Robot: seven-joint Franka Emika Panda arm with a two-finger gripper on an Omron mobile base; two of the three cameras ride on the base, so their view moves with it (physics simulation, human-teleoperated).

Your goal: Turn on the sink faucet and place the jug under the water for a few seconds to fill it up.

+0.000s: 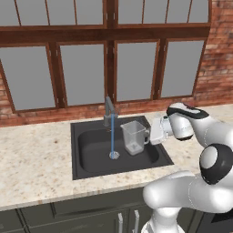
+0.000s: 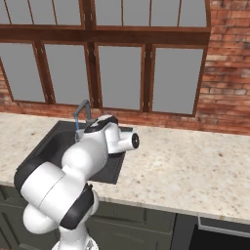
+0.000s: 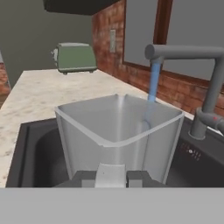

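Tool (image 3: 111, 176) clenched on jug (image 1: 133, 136) handle, held over sink (image 1: 91, 157), just right of water (image 1: 112, 134), not under it. Clear rigid plastic, light, likely slippery wet; heavier once filled.
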